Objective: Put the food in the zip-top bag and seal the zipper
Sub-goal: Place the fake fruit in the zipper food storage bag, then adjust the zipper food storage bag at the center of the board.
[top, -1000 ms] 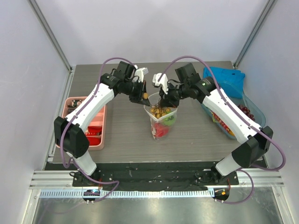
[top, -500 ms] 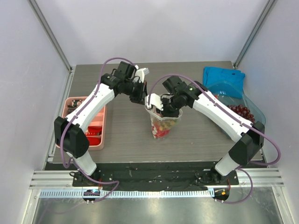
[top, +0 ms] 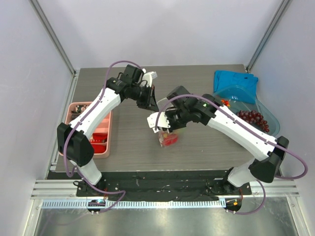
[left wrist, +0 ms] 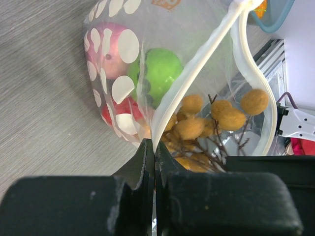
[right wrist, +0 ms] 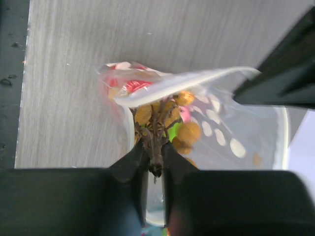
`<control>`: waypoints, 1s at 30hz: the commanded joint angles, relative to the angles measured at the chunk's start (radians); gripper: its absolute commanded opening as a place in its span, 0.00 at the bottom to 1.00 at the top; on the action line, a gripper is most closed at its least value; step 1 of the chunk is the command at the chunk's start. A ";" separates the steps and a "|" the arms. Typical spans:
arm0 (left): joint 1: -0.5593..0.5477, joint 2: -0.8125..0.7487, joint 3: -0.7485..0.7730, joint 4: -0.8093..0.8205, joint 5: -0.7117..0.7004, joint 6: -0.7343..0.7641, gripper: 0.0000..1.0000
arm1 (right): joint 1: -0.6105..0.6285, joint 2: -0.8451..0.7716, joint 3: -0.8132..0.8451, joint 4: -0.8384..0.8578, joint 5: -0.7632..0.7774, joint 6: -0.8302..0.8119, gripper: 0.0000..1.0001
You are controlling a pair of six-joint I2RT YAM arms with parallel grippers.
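Left hand (left wrist: 155,147): I am pinching the zipper (left wrist: 196,76) strip, fingers closed on it | Right hand (right wrist: 155,158): I am gripping the berry bunch (right wrist: 165,123) by its stem, at the mouth | Zip-top bag (top: 170,139): standing mid-counter (top: 125,132), long axis roughly upright, mouth pointing up toward both hands, food (left wrist: 158,69) lying inside

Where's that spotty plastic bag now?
In the top view, the zip-top bag stands mid-table, right of the pink tray, its rim pinched by the left gripper.

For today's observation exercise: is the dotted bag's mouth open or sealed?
Open: the zipper strips bow apart, a yellow berry sprig between them.
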 commanded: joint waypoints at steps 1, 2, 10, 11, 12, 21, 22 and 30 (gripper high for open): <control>-0.002 -0.028 0.034 0.046 0.026 -0.010 0.00 | -0.004 -0.044 -0.021 0.077 0.040 -0.069 0.31; -0.002 -0.030 0.031 0.050 0.027 -0.012 0.00 | -0.004 -0.045 -0.040 0.097 0.045 -0.058 0.59; -0.002 -0.048 0.012 0.069 0.023 -0.010 0.01 | -0.136 -0.071 0.056 0.255 0.016 0.258 0.97; -0.002 -0.053 0.009 0.076 0.025 -0.012 0.01 | -0.165 -0.077 0.070 0.256 -0.008 0.302 0.97; -0.002 -0.053 0.006 0.078 0.025 -0.013 0.01 | -0.227 -0.080 0.080 0.256 -0.053 0.343 0.97; -0.002 -0.053 0.011 0.084 0.028 -0.016 0.02 | -0.421 -0.053 0.045 0.198 -0.259 0.722 0.79; -0.002 -0.053 0.014 0.084 0.028 -0.016 0.02 | -0.429 -0.047 0.033 0.187 -0.307 0.747 0.77; -0.002 -0.062 0.009 0.069 0.013 -0.009 0.02 | -0.429 0.005 -0.004 0.135 -0.408 0.789 0.57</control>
